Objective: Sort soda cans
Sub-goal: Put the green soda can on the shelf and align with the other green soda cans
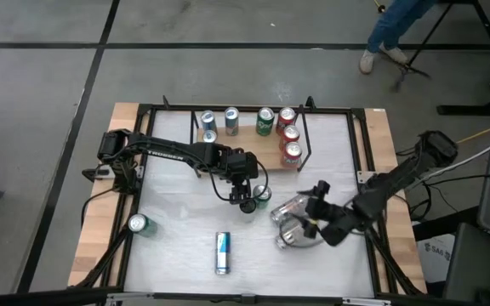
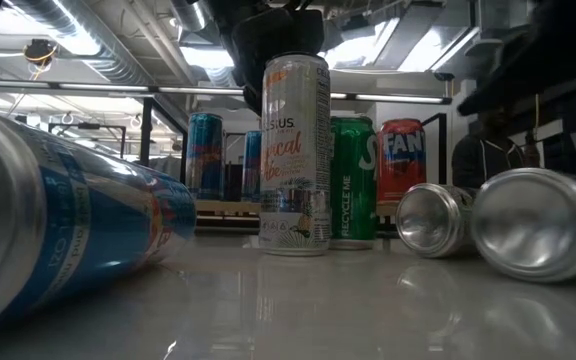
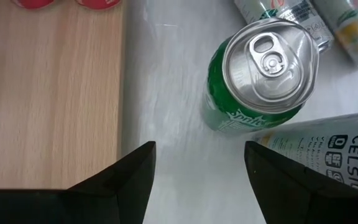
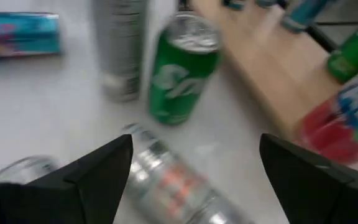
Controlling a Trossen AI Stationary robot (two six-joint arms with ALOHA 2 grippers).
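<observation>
My left pincer (image 1: pixel 247 194) hangs half-spread and empty next to the upright white Celsius can (image 2: pixel 294 150), with the upright green Sprite can (image 3: pixel 260 78) just beside it. My right pincer (image 1: pixel 313 223) gapes wide over lying silver cans (image 1: pixel 294 223), holding nothing. Smooth thin-walled cylinders on the glossy white bench (image 1: pixel 177 229): a skewed descent could, I judge, topple the Celsius can into the Sprite can.

Soda cans (image 2: pixel 294 150): glossy metal w/ bare silver tops. Table (image 1: pixel 177 246): smooth, semi-gloss white. Board (image 3: pixel 48 93): matt pale wood at 12 o'clock.
</observation>
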